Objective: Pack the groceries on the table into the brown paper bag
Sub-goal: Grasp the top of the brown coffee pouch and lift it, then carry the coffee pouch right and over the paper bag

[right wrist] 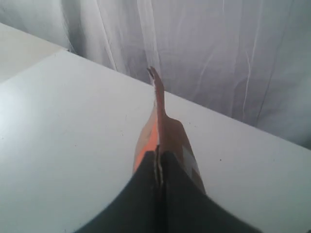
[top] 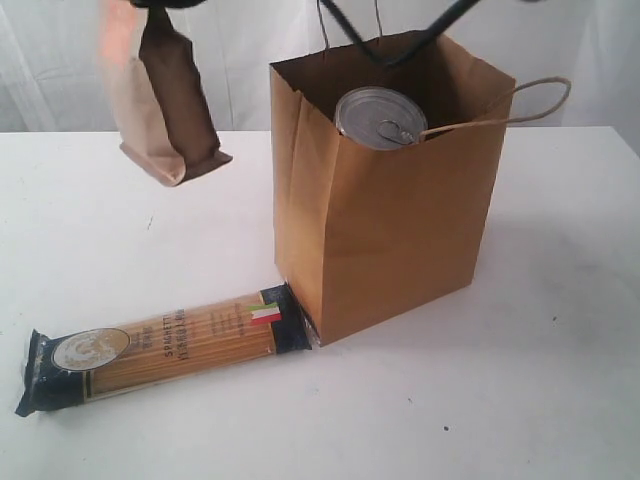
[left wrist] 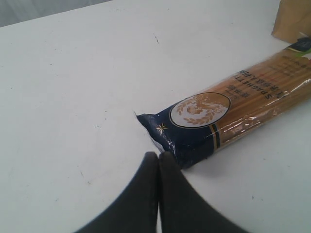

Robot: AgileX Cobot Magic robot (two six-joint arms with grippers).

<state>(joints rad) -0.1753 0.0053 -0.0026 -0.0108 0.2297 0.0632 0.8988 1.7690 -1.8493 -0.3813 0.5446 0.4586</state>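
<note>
The brown pouch (top: 165,100) hangs in the air above the table's (top: 520,390) back left, to the left of the brown paper bag (top: 400,220). My right gripper (right wrist: 159,151) is shut on the pouch's (right wrist: 167,126) top edge. A silver pull-tab can (top: 380,117) lies inside the bag, near its rim. The spaghetti packet (top: 165,345) lies flat at the front left, one dark end touching the bag's base. My left gripper (left wrist: 159,154) is shut and empty, hovering by the packet's (left wrist: 233,114) other dark end. The jar, carton and bottle are out of view.
A white curtain (right wrist: 218,48) hangs behind the table. The bag's handle (top: 540,100) sticks out to the right over its rim. A dark arm or cable (top: 420,40) crosses above the bag's mouth. A corner of the bag (left wrist: 294,19) shows in the left wrist view.
</note>
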